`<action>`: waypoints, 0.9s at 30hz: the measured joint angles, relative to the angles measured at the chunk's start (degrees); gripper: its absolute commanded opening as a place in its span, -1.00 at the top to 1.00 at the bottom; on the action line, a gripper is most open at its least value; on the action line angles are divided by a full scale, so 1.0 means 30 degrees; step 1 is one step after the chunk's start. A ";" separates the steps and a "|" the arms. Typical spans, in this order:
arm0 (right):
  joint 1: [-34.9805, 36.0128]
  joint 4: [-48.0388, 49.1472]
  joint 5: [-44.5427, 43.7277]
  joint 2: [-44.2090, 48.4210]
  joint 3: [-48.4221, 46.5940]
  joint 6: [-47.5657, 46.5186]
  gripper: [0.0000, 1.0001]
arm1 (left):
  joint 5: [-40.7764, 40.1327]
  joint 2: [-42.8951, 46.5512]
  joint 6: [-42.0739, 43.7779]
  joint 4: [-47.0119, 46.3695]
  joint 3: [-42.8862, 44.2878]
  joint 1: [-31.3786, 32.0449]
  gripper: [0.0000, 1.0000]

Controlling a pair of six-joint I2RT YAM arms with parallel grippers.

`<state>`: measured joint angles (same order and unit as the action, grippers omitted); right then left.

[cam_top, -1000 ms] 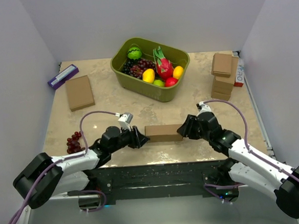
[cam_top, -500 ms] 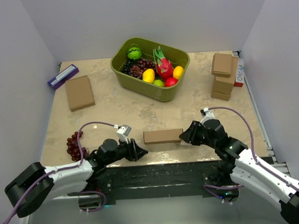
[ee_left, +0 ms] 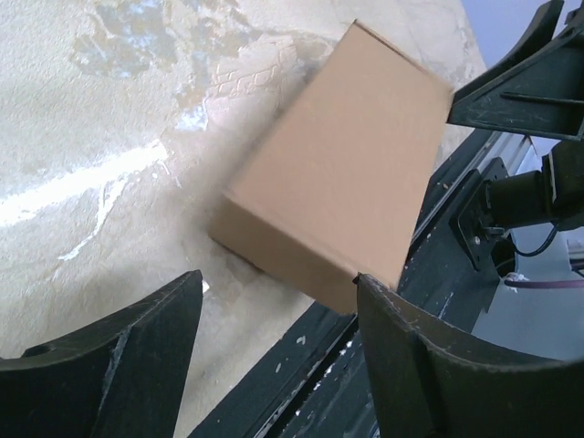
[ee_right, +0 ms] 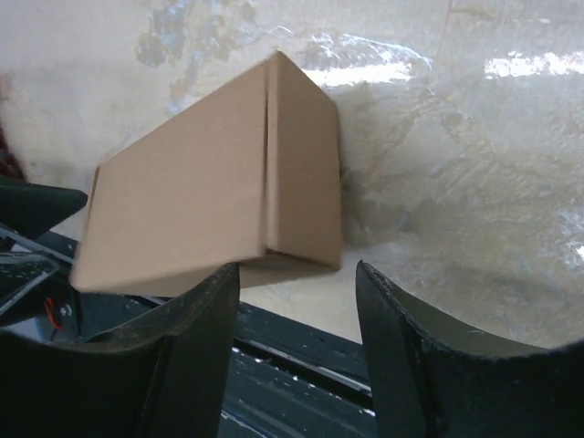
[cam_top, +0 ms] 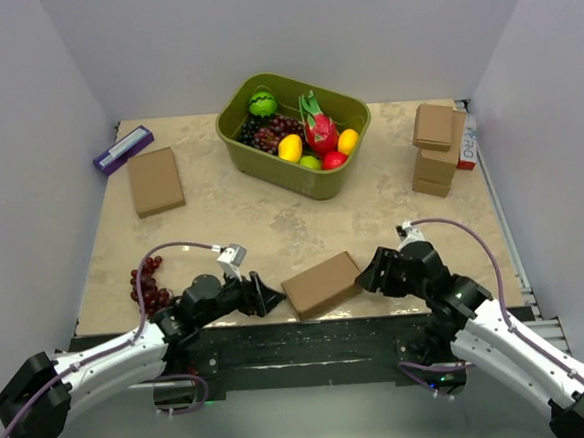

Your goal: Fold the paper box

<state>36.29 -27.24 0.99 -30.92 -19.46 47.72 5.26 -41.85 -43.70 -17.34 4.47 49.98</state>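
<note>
The paper box [cam_top: 322, 284] is a closed brown cardboard box lying skewed at the table's near edge, between both grippers. My left gripper [cam_top: 263, 296] is open just left of it. In the left wrist view the box [ee_left: 342, 182] is blurred, and its near corner is at the tip of one finger [ee_left: 401, 347] of my open left gripper [ee_left: 276, 283]. My right gripper [cam_top: 370, 274] is open just right of the box. In the right wrist view the box [ee_right: 201, 201] lies ahead of my open right gripper [ee_right: 297, 269], mostly toward its left finger [ee_right: 182, 347]. Neither gripper holds it.
A green basket [cam_top: 234, 135] of fruit stands at the back centre. A flat brown box [cam_top: 156, 180] and a purple box [cam_top: 123, 149] lie back left. Stacked small brown boxes [cam_top: 435, 149] stand back right. Grapes [cam_top: 146, 281] lie near left. The black base rail [cam_top: 310, 338] runs along the near edge.
The box was pressed end to end between both grippers. Both arms have pulled back toward the near edge, and the box has dropped and swung askew.
</note>
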 measured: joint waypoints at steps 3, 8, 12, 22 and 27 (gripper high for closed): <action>0.0007 -0.0707 0.0022 0.0270 -0.0007 -0.0007 -0.39 | -0.0073 0.0080 -0.0066 0.0641 0.0160 -0.0007 -0.60; 0.0007 -0.1683 0.0102 0.0583 -0.0568 -0.0313 -0.63 | -0.0415 0.0095 0.0080 0.1719 0.1100 -0.0015 -0.72; 0.0007 -0.1464 0.0066 0.0087 -0.1479 -0.0721 -0.80 | -0.0233 -0.0845 0.0801 0.2244 0.2317 -0.1581 -0.74; -0.5756 0.3235 0.1472 -0.7628 -0.4962 -0.4240 -0.91 | 0.3038 -0.4554 0.4320 0.3512 0.6798 -1.1300 -0.92; -1.0054 0.4852 0.2565 -0.7825 -0.6251 -0.5960 -0.95 | 0.3453 -0.3759 0.6018 0.5100 0.9034 -1.3835 -0.99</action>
<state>6.13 -12.69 8.69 -54.39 -38.22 29.85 15.62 -53.12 -25.65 -2.04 31.57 8.47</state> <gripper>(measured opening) 0.954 0.992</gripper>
